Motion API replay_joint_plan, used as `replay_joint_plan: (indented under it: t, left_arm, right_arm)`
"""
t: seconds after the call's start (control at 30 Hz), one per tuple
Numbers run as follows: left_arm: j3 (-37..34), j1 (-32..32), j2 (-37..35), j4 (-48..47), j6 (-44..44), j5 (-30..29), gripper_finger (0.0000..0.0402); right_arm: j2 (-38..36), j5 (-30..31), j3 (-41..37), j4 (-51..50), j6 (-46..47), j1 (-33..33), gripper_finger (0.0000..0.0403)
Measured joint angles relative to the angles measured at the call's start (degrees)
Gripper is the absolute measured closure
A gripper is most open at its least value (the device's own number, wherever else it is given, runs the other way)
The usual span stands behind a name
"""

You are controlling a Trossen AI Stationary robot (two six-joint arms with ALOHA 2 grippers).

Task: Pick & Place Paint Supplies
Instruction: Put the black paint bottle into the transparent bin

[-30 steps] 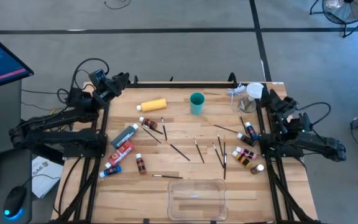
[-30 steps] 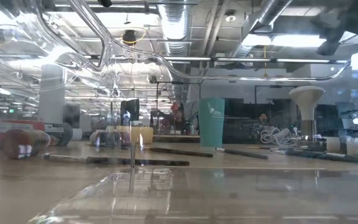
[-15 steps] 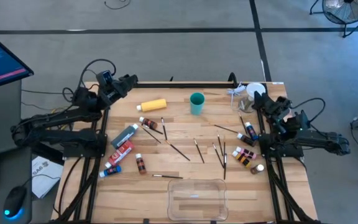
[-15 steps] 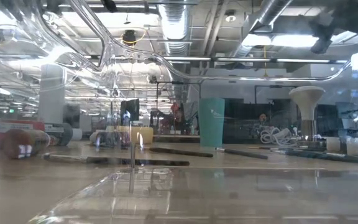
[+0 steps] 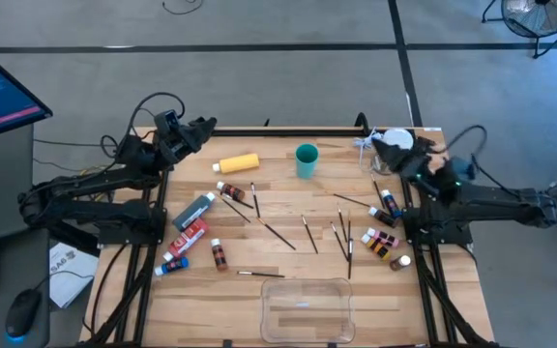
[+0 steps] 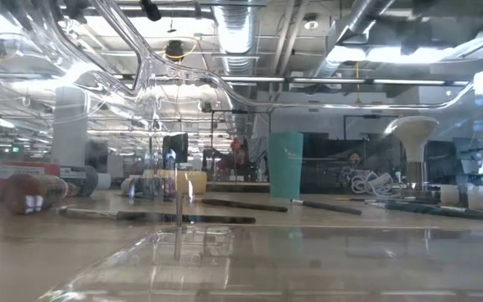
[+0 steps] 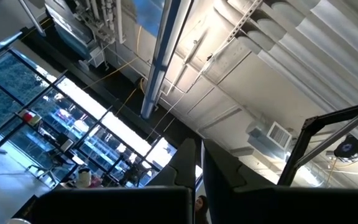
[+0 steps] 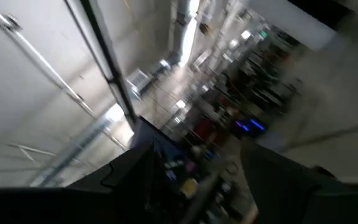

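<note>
The left gripper [image 5: 201, 127] hangs over the far left corner of the wooden table [image 5: 259, 290], its fingers [image 7: 194, 163] pressed together on nothing, pointing along the far edge toward the yellow bottle [image 5: 238, 163], which lies on its side just ahead of and nearer than the tips. The right gripper [image 5: 387, 153] sits over the far right corner with its fingers spread wide and empty, close to a white round object [image 5: 395, 141] at that corner; the teal cup [image 5: 307, 160] stands ahead of its tips, toward the table's middle. Beneath and nearer than the right jaws, along the right edge, lie several small paint bottles [image 5: 385, 242] with white caps, one with a blue body [image 5: 389, 203]. Nearer than the left jaws, by the left edge, lie a grey tube [image 5: 194, 210], a red tube [image 5: 190, 235] and a blue tube [image 5: 175, 265], with two brown bottles [image 5: 232, 191] close by. Thin paint brushes [image 5: 309, 232] are scattered loosely over the middle, between the two grippers, with bare wood around most of them. The clear tray [image 5: 307, 309] lies against the near edge, well apart from both jaws, with open board on either side. A dark rail runs along the far edge between the two corners. No label on any tube or bottle can be read; the wrist views look up at ceiling and the room beyond.
</note>
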Motion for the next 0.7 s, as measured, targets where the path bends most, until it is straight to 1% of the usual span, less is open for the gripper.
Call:
replay_joint_plan:
  t: [0.13, 0.2, 0.3, 0.4, 0.53, 0.7]
  left_arm:
    - [0.00, 0.00, 0.02, -0.02, 0.00, 0.00, 0.0400]
    - [0.00, 0.00, 0.00, -0.01, -0.01, 0.00, 0.0400]
    - [0.00, 0.00, 0.00, 0.00, -0.02, 0.00, 0.0400]
    - [0.00, -0.12, 0.00, -0.02, -0.02, 0.06, 0.0400]
    - [0.00, -0.96, 0.00, 0.00, -0.02, 0.17, 0.0400]
    - [0.00, -2.91, 0.00, 0.00, -0.02, 0.20, 0.0400]
  right_arm:
    - [5.15, -0.05, 6.45, -13.56, 4.59, -0.61, 0.0171]
    - [7.75, -0.04, 8.66, -15.66, 6.09, -1.26, 0.0171]
    - [11.11, 0.05, 10.08, -12.85, 6.30, -2.75, 0.0171]
    - [13.42, 0.18, 10.39, -6.09, 6.29, -4.43, 0.0171]
    - [15.32, 0.30, 10.40, 1.32, 6.18, -6.14, 0.0171]
    - [16.81, 0.16, 10.37, 7.62, 5.44, -8.19, 0.0171]
